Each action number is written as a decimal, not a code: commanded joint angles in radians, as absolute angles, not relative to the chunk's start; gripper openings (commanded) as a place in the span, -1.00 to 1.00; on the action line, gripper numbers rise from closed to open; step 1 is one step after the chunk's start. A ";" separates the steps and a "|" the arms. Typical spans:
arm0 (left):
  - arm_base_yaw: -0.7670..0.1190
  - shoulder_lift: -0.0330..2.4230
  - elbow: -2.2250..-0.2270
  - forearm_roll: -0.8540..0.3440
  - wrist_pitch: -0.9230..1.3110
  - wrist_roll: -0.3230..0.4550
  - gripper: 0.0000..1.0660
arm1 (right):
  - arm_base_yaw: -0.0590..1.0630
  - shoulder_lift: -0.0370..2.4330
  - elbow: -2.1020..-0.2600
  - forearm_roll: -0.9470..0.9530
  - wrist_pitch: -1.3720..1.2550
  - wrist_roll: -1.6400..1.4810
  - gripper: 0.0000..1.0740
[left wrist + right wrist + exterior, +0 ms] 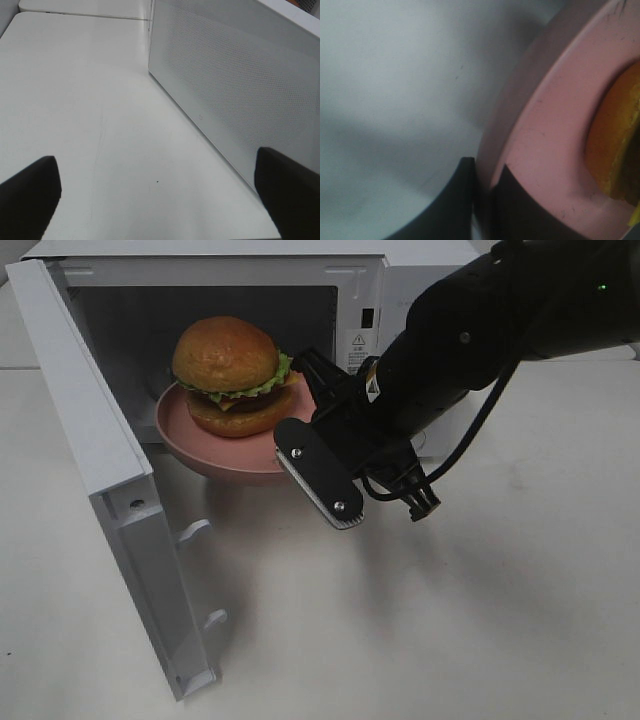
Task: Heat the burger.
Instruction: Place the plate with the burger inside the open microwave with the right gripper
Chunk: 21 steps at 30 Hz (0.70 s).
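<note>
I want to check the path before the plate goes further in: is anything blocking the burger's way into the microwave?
Nothing visible. The door stands open on the left, nothing shows in the cavity behind the burger, and the right gripper clamps the plate by its outer rim.

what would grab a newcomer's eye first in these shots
The burger, tall and glossy, sits on a pink plate at the mouth of the white microwave. The right claw is clamped on the plate's rim, its black arm reaching in from the right. The microwave's door stands swung wide on the left.
</note>
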State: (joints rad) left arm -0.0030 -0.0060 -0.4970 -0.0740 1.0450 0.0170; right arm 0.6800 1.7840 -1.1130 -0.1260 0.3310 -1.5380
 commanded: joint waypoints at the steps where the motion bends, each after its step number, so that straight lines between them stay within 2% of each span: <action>1: 0.002 -0.030 -0.495 -0.082 1.036 0.020 0.83 | 0.679 1.787 -1.145 -0.130 0.280 -1.534 -1.00; 21: 0.002 -0.030 -0.495 -0.082 1.036 0.020 0.83 | 0.679 1.945 -1.346 -0.150 0.357 -1.530 -1.00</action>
State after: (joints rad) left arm -0.0030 -0.0060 -0.4970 -0.0740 1.0450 0.0170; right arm 0.6800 1.9480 -1.3110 -0.1370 0.4110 -1.5370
